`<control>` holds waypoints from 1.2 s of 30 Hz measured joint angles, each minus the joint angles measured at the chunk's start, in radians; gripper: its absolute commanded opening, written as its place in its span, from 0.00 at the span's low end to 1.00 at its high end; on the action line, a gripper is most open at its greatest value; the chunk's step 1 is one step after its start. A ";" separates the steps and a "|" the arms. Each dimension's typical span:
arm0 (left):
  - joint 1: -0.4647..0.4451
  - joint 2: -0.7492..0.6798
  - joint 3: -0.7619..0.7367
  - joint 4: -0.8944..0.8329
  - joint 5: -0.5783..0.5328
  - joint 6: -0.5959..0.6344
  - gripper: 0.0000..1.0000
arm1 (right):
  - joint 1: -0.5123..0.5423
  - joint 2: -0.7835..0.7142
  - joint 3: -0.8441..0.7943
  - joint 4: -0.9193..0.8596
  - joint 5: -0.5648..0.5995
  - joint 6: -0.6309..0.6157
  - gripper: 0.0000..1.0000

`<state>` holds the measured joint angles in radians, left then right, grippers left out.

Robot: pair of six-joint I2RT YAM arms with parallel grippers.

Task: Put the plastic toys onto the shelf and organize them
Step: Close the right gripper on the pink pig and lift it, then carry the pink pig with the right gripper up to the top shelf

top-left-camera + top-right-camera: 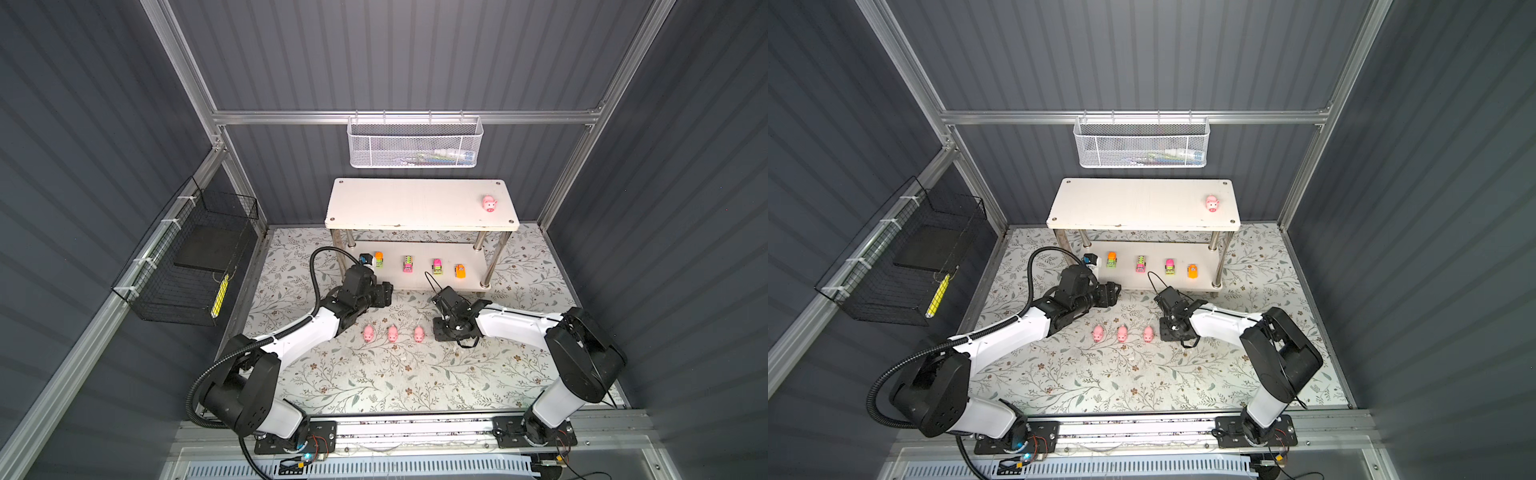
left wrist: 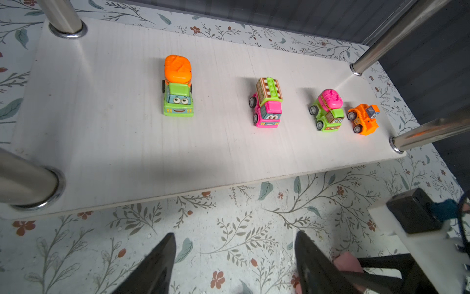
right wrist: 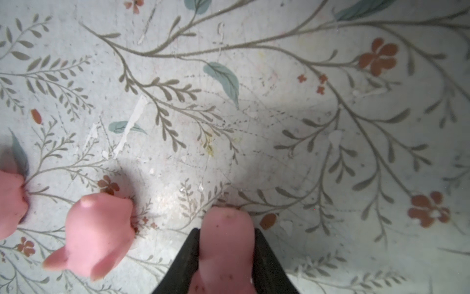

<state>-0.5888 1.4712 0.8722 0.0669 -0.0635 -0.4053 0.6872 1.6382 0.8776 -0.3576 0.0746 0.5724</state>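
Floral-patterned mat point(image 1: 374, 374) covers the table inside a grey-walled booth, and the white two-tier shelf point(image 1: 415, 203) stands at its far edge. On the shelf's lower board four toy vehicles sit in a row facing forward: a green truck with an orange drum point(image 2: 178, 86), a pink truck point(image 2: 267, 104), a green truck with a pink drum point(image 2: 328, 110) and, just beside it, an orange vehicle point(image 2: 363, 119). One pink pig point(image 1: 489, 204) stands near the right end of the upper board. Three more pigs point(image 1: 392, 333) lie in a row on the mat between the two arms. At the right end of that row the right gripper point(image 3: 226, 231) points down with its fingers pressed against the sides of a fourth pig point(image 3: 226, 252); whether this pig rests on the mat or hangs clear cannot be told. The left gripper point(image 2: 236, 234) hovers over the mat just before the lower board, its fingers spread apart with nothing between them
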 measured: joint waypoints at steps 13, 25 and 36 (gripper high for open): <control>0.000 -0.003 0.000 0.000 -0.015 0.001 0.74 | 0.000 -0.279 0.108 -0.255 0.026 0.000 0.34; 0.000 -0.009 0.000 -0.002 -0.022 0.001 0.74 | 0.000 -0.359 0.506 -0.597 0.065 -0.068 0.35; 0.000 -0.009 0.000 -0.001 -0.021 0.001 0.74 | 0.000 -0.300 0.937 -0.800 0.113 -0.174 0.35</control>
<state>-0.5888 1.4624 0.8722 0.0658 -0.0849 -0.4042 0.6868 1.3380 1.8149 -1.1572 0.1875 0.3981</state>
